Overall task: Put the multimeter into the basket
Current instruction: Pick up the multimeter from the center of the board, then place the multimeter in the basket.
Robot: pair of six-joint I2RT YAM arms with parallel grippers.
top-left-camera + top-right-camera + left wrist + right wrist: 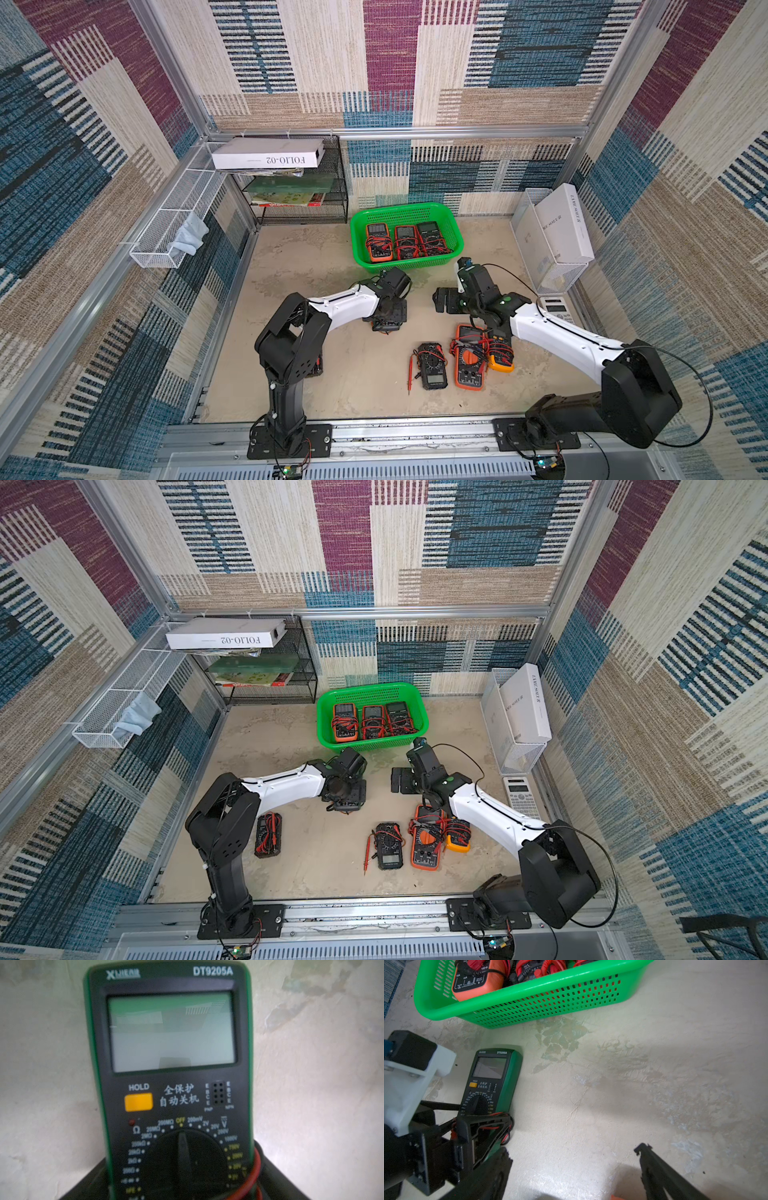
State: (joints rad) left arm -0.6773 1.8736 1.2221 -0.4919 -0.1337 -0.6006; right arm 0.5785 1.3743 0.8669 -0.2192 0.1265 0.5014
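Patterned carpet walls on three sides; mottled beige table [332, 374] under both arms.

- Basket [405, 207] sits at the back centre, on the table. You already have three meters [406, 241] lying side by side in it, leads wound round them.
- Your green meter [172, 1084] is not in the basket. It lies flat on the table in front of it, near but apart, face up, display end toward the basket. Dial points to OFF. Red lead wraps its lower end.
- Your left gripper [388, 322] points down over that meter. In the right wrist view its fingers [463, 1126] bracket the meter's lower end, pressed to both sides: clamped on it. The meter's body looks to be resting on the table.
- Your right gripper [574, 1150] hangs over bare table beside the left one, jaws wide apart, nothing between them.
- Loose on the near side: black meter [432, 365] with a red probe [410, 374] beside it, orange meter [469, 361] and yellow meter [500, 357] touching, partly under the right arm.
- One more black meter [268, 835] shows by the left arm's base in a top view.
- Calculator [557, 309] lies at the right edge.
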